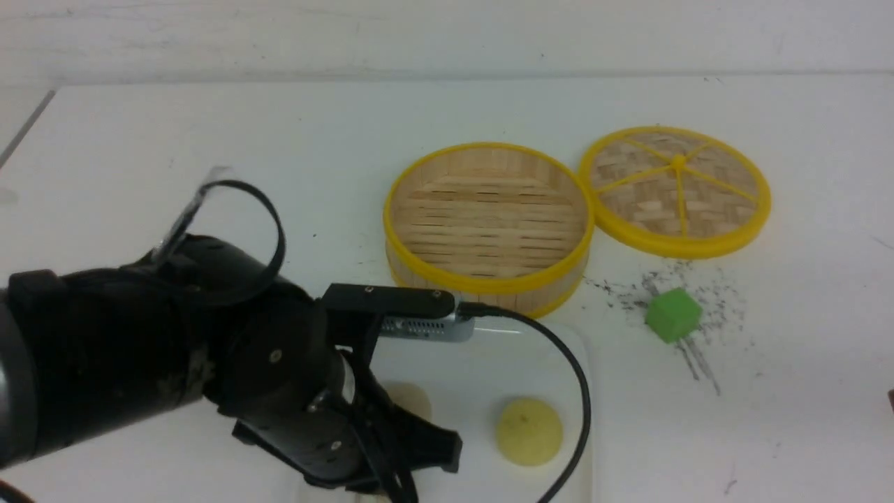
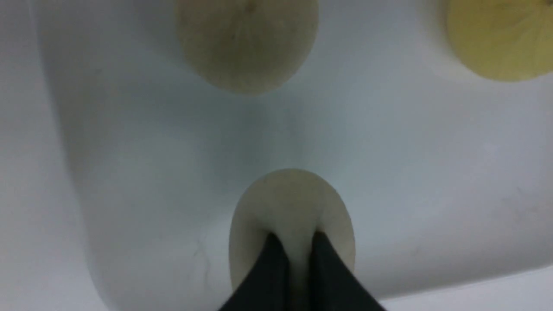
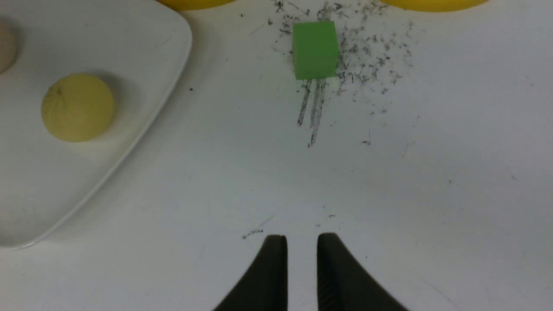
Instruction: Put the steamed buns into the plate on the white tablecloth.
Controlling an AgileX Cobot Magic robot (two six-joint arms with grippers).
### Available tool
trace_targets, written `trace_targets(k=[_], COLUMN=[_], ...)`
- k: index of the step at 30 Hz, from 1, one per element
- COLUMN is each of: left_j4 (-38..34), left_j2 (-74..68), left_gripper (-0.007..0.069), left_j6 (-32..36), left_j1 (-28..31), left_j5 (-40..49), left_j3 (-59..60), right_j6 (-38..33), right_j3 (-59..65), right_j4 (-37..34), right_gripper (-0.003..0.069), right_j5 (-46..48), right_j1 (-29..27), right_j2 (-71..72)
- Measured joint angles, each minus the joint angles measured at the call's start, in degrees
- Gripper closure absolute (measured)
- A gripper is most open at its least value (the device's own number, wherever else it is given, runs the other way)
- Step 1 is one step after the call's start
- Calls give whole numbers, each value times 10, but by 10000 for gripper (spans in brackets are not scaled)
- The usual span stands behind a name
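My left gripper (image 2: 298, 237) is shut on an off-white steamed bun (image 2: 293, 198), pinching its top low over the white plate (image 2: 389, 151). I cannot tell whether this bun touches the plate. A second off-white bun (image 2: 246, 43) and the pale yellow bun (image 2: 501, 39) lie in the plate. In the front view my left arm covers most of the plate (image 1: 482, 363); the yellow bun (image 1: 529, 431) and part of an off-white bun (image 1: 413, 398) show. My right gripper (image 3: 301, 242) is partly open and empty, well above the white tablecloth (image 3: 389, 181), to the right of the plate (image 3: 142, 103).
The round yellow-rimmed bamboo steamer (image 1: 489, 216) stands empty behind the plate, with its woven lid (image 1: 676, 188) flat to its right. A green cube (image 1: 672, 314) sits among dark scuff marks right of the plate and ahead of my right gripper (image 3: 315, 49).
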State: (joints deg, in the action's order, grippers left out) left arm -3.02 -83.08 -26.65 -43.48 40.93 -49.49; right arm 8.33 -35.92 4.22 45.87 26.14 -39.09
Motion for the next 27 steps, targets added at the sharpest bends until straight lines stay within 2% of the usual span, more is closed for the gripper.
trace_targets(k=[4, 11, 12, 13, 14, 16, 17, 20, 23, 26, 27], left_j4=[0, -5, -5, -5, -5, 5, 7, 35, 59, 72, 72], left_j2=[-8, -33, -33, -31, -30, -21, -21, -7, -2, -2, -2], left_gripper=[545, 317, 309, 246, 239, 169, 162, 130, 127, 135, 136], left_j6=[-1, -1, -1, -1, -1, -1, -1, -1, -1, -1, -1], left_j1=[0, 0, 0, 0, 0, 0, 0, 0, 0, 0, 0], left_j5=[-4, -8, -8, -5, -4, 4, 5, 18, 31, 40, 40], left_j3=[0, 0, -1, -8, -11, -34, -36, -67, -88, -104, -104], right_j6=[0, 0, 0, 0, 0, -1, -1, -1, -1, 3, 3], right_j3=[0, -5, -7, -23, -28, -63, -66, -112, -123, -82, -82], right_j4=[1, 1, 1, 1, 1, -1, -1, -1, -3, -32, -32], right_gripper=[526, 534, 536, 552, 557, 601, 601, 670, 674, 674, 674], right_j5=[0, 30, 36, 70, 74, 128, 132, 191, 204, 125, 125], right_j1=[0, 0, 0, 0, 0, 0, 0, 0, 0, 0, 0], right_j2=[0, 17, 18, 35, 37, 68, 70, 124, 171, 250, 250])
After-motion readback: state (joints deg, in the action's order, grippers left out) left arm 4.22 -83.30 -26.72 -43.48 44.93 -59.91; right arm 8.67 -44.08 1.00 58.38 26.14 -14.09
